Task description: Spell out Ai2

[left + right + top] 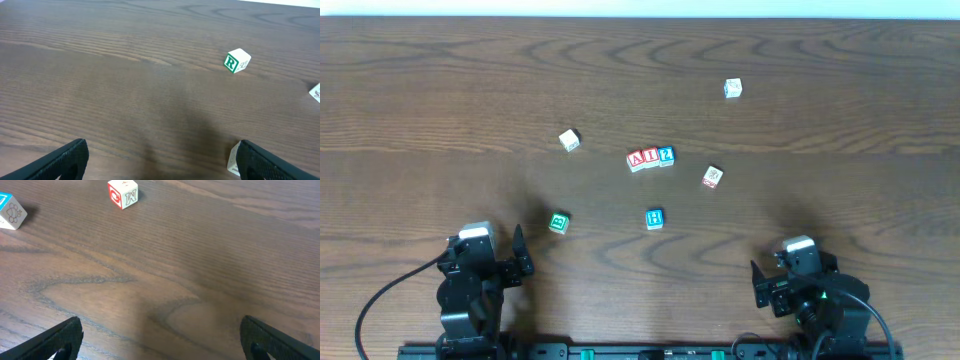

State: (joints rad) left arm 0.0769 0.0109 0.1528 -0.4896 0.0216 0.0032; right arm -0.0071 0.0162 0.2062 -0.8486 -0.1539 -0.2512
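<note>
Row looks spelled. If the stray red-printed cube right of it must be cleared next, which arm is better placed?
Likely right. The white wooden cube with red print lies on the right hand's side, ahead in its wrist view; the left hand faces a green-lettered cube instead.

I see left black arm (468, 300) folded back at near edge, toward left corner; left black two-finger gripper (485, 255) spread wide, empty. Right black arm (830, 315) likewise toward right corner; right black two-finger gripper (798, 268) spread wide, empty.
</note>
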